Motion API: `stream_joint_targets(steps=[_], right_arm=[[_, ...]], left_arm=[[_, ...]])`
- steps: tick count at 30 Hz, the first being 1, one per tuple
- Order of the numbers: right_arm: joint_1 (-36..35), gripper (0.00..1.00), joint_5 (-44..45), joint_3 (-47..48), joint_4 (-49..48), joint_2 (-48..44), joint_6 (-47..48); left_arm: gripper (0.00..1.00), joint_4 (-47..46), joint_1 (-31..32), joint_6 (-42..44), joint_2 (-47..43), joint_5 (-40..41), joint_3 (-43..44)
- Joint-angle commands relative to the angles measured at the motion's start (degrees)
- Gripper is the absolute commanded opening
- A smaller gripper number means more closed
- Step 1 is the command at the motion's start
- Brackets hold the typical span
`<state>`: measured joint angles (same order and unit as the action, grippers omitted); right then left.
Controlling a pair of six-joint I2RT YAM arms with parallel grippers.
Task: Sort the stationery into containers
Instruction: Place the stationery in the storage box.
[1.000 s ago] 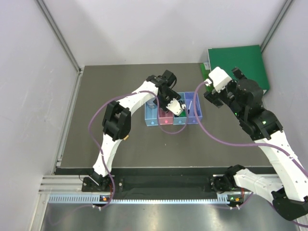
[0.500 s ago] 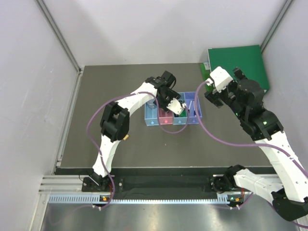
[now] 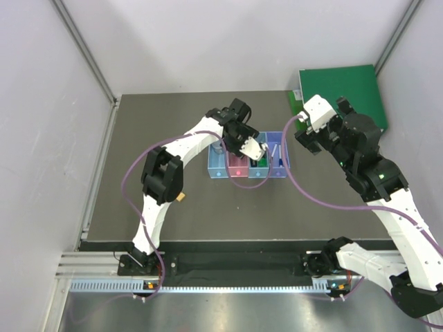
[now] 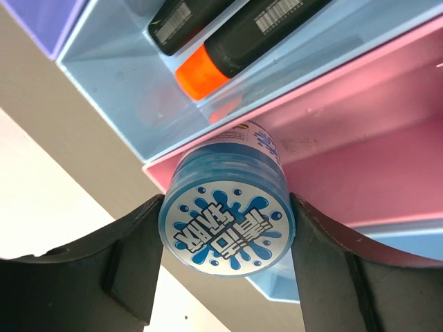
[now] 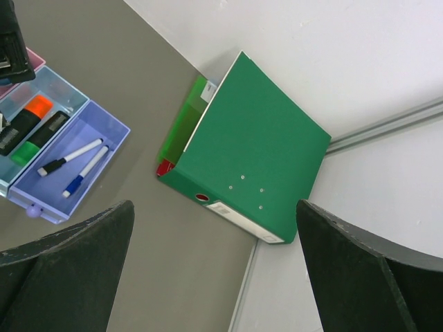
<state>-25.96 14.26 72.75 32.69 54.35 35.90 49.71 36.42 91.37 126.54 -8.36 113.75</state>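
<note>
left gripper (image 4: 225,277) clamped on the blue tin (image 4: 227,221), held at the pink bin (image 4: 387,117) corner, probably to drop it in, while right gripper (image 3: 311,142), jaws spread and holding nothing, hangs well right of the pink bin by the green binder (image 5: 256,152), likely idle.

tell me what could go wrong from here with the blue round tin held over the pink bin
1. The left gripper pinches the blue round tin only by its curved sides, so it might slip or roll out early.
2. The tin appears over the pink translucent plastic bin's corner, beside the wall shared with the light blue bin holding black highlighters; released here, it may catch the rim and tip outside.
</note>
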Motion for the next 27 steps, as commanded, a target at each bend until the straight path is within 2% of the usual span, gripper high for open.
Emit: stream_joint_targets(steps=[1,8,10,12,18,19,20,27], right_arm=[[1.2,1.0,-0.9,1.8,-1.2,-1.4,-1.3],[1.5,1.0,-1.5,2.1,-1.0,-1.4,-1.9],[1.5,1.0,-1.5,2.2,-1.0,-1.4,-1.9],[1.7,1.0,-1.6,2.2,-0.8,-1.4,-1.9],[2.0,1.0,-2.0,2.0,-1.0,-1.4,-2.2],[2.0,1.0,-1.9,2.0,-1.0,-1.5,-2.2],[2.0,1.0,-2.0,2.0,-1.0,-1.5,-2.3],[2.3,0.99,-2.0,2.1,-0.8,-1.7,-2.7]], left_arm=[[0.53,-0.1,-0.1,0.5,-6.5,-3.1,-0.2],[0.56,0.9,-0.2,1.0,-6.9,-3.7,-3.0],[0.59,0.9,-0.1,1.0,-6.7,-3.9,-2.9],[0.67,0.6,-0.2,0.7,-6.6,-4.0,-2.9],[0.71,1.2,-0.2,-0.1,-6.1,-5.2,-2.8],[0.89,1.1,-0.2,-0.1,-6.1,-5.4,-3.0],[0.99,1.0,-0.2,-0.5,-6.0,-6.0,-3.1],[0.99,-1.6,-0.3,-5.2,-4.6,-6.0,-2.0]])
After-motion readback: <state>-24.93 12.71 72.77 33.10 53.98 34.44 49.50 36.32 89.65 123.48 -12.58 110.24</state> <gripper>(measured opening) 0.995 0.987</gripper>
